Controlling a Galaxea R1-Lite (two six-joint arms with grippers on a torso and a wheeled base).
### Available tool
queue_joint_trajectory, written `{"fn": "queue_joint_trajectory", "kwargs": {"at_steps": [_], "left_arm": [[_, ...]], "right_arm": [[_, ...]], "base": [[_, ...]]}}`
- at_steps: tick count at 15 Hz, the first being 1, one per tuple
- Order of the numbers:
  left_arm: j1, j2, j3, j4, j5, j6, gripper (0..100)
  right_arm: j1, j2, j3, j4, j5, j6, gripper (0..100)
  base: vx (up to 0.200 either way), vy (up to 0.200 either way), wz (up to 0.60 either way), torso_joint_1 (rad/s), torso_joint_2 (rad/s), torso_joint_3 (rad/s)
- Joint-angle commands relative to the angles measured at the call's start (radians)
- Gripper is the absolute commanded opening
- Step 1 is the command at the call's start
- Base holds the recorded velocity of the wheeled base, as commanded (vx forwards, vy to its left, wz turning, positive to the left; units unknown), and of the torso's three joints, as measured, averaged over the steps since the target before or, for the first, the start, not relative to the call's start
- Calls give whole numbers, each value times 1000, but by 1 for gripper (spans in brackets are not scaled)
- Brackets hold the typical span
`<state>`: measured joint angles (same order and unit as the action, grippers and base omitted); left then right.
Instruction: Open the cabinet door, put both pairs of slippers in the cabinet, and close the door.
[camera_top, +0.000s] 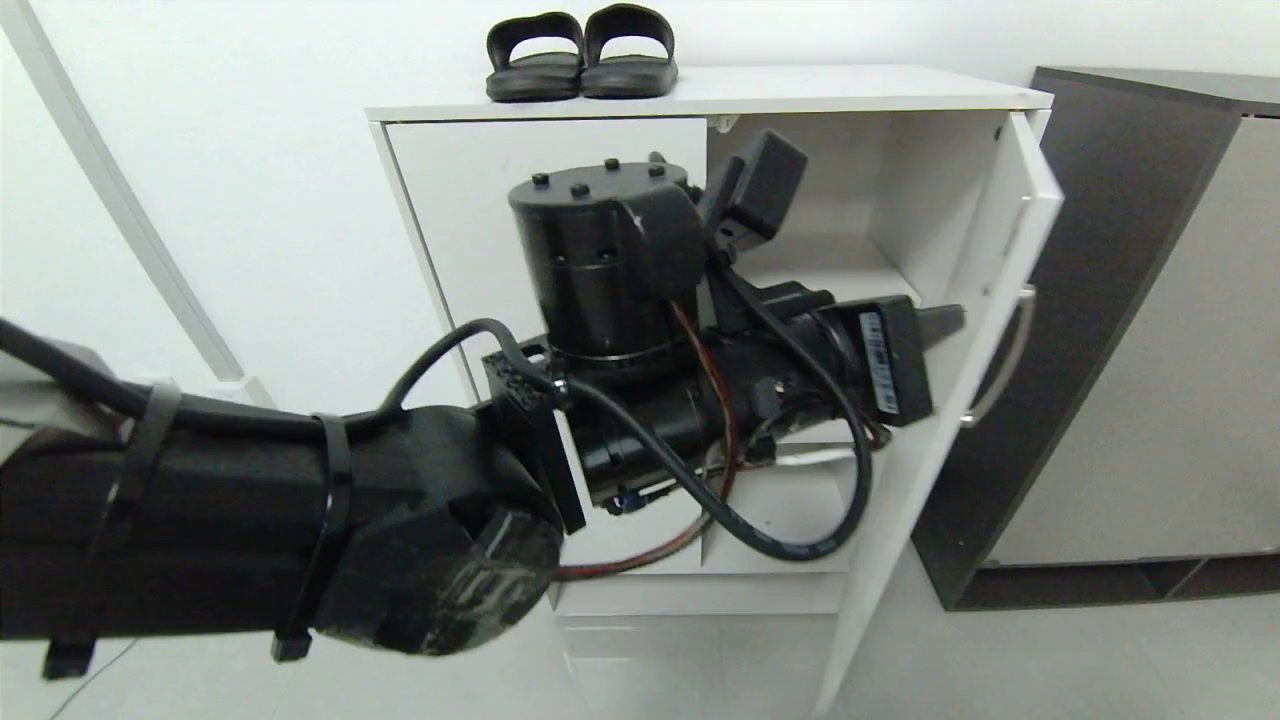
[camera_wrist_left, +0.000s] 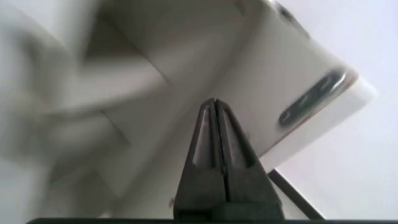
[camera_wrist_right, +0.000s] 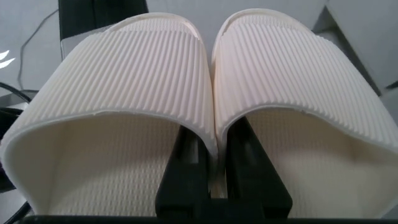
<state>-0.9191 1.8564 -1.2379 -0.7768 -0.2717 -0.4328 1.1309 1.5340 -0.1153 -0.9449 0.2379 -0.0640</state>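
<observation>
We see the cabinet (camera_top: 800, 92) as smooth white laminate with a faint sheen, and its door handle (camera_wrist_left: 311, 99) as polished metal. The black slippers (camera_top: 580, 55) look like matt moulded foam. The cream slippers (camera_wrist_right: 205, 93) are matt, with finely ribbed straps and pebbled footbeds. The left gripper (camera_wrist_left: 216, 109) looks like matt black plastic

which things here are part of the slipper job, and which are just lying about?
Job:
cabinet
its open door
black slippers on top of the cabinet
white slippers, clamped in the right jaws

Lying about:
grey cabinet, on the right of the white one
</observation>
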Motion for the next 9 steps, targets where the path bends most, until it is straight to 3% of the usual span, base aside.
{"fn": "queue_joint_trajectory", "kwargs": {"at_steps": [1, 3, 5, 7, 9], "left_arm": [[-15, 23, 1, -19, 5, 0, 0], [49, 14, 5, -30, 6, 0, 0], [144, -51, 23, -25, 6, 0, 0], [237, -197, 124, -19, 5, 0, 0], [292, -399, 267, 24, 5, 0, 0]], "right_arm": [[4, 5, 6, -2, 0, -3, 0], [4, 9, 6, -2, 0, -3, 0], [-14, 23, -6, -6, -3, 1, 0], [-126, 67, -83, -17, -23, 10, 0], [-221, 112, -150, -18, -68, 56, 0]], "base": [[-200, 0, 0, 2, 7, 7], [-200, 0, 0, 0, 5, 2], [0, 0, 0, 0, 0, 0], [0, 0, 0, 0, 0, 0], [0, 0, 0, 0, 0, 0]]}}
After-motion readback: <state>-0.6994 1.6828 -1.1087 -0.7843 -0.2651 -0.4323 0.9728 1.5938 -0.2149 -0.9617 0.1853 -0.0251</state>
